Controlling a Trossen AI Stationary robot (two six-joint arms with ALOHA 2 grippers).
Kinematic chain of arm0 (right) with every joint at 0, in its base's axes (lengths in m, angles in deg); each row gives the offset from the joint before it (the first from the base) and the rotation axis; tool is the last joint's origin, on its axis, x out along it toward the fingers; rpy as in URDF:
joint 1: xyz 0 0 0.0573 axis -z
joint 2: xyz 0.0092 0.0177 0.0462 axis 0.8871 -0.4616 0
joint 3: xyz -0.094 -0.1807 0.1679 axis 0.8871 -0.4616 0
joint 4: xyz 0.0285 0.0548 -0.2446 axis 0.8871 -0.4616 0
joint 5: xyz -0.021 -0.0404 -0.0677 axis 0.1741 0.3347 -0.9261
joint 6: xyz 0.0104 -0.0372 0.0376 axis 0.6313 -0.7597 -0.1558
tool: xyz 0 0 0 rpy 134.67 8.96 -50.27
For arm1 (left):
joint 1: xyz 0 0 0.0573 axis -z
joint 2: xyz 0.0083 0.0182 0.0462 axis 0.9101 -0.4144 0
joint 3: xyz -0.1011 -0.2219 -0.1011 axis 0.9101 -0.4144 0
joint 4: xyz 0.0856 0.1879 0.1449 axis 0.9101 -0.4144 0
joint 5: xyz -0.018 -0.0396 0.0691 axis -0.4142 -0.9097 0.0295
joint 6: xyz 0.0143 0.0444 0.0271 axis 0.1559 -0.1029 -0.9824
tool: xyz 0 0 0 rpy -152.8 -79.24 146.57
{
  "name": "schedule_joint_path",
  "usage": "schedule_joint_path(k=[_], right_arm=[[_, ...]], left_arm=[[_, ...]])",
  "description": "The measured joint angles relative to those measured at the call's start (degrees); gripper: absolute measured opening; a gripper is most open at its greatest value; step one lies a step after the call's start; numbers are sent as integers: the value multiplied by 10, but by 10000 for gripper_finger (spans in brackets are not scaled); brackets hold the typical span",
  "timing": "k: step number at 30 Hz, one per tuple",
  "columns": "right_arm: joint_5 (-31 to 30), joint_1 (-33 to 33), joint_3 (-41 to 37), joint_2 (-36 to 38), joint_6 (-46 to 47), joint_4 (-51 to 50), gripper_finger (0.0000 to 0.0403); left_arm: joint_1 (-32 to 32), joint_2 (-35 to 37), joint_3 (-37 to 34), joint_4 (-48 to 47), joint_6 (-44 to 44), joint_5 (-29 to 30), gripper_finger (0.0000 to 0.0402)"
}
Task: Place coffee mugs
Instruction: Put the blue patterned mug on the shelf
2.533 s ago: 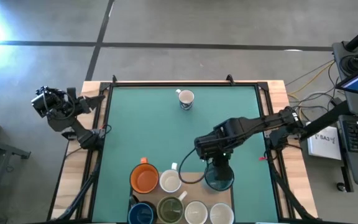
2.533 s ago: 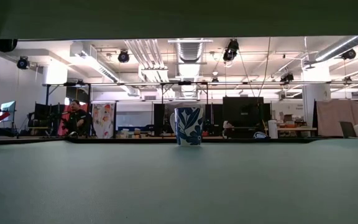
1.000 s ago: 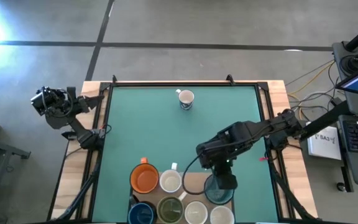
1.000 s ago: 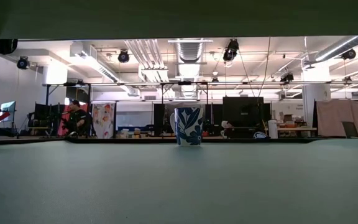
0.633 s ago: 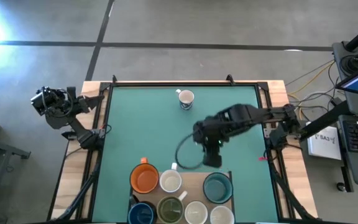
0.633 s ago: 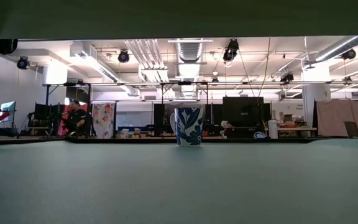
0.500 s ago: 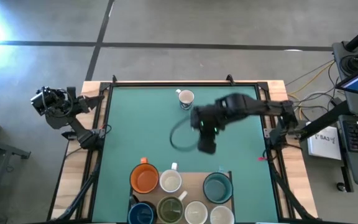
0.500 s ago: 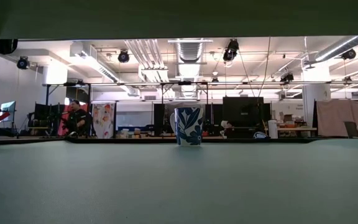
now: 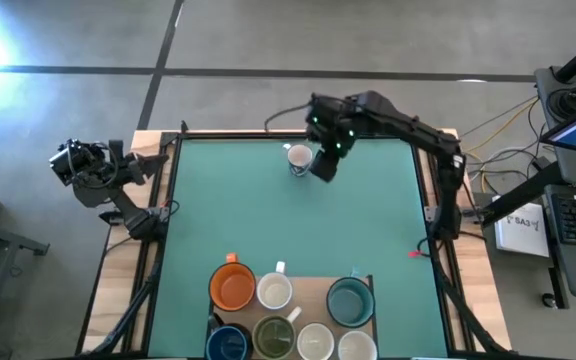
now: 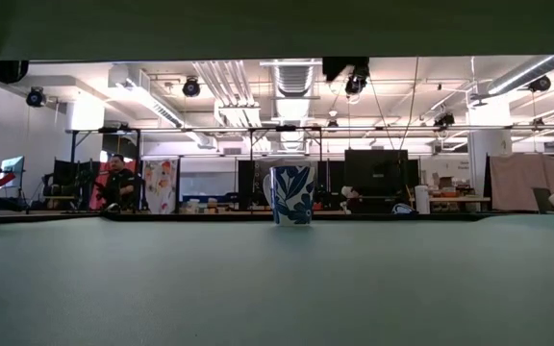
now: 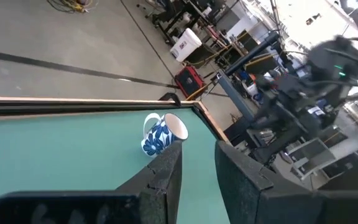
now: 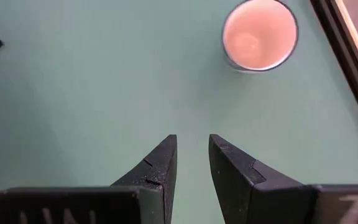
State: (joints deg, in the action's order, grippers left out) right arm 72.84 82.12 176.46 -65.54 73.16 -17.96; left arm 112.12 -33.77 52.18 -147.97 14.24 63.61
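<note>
**Mug seen from straight above, right gripper empty over the mat**

A white mug is seen from directly overhead, its round mouth facing the camera and a pale pinkish inside showing. It stands upright on the green table mat. The right gripper is held over bare mat, clear of the mug, with a narrow gap kept between its two dark fingers; nothing is gripped. A dark table rail with a light wooden strip beside it is caught running along one side, just beyond the mug. A thin dark line is glimpsed at the opposite side.
</note>
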Motion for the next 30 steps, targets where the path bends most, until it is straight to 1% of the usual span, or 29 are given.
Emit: schedule_joint_path(k=[1,5,7,11,15,18,23,26,30], right_arm=[[12,14,0,-7,-16,0,82],[95,67,0,-38,-57,0,82],[112,88,0,-51,-59,0,82],[116,116,0,-71,-56,0,82],[172,152,-1,-64,-55,14,82],[178,173,-1,-57,-56,54,82],[178,204,-1,-60,-10,107,82],[178,223,-1,-60,18,113,82],[178,238,-1,-61,22,102,82]], left_arm=[[0,0,0,2,0,0,79],[0,0,0,8,-1,6,79],[0,0,0,10,-1,23,79],[0,0,0,19,-1,68,79],[0,0,0,19,-1,95,79],[0,0,0,19,-2,110,79],[0,0,0,19,-6,118,79],[0,0,1,19,-15,118,79],[0,0,10,17,-24,118,79]])
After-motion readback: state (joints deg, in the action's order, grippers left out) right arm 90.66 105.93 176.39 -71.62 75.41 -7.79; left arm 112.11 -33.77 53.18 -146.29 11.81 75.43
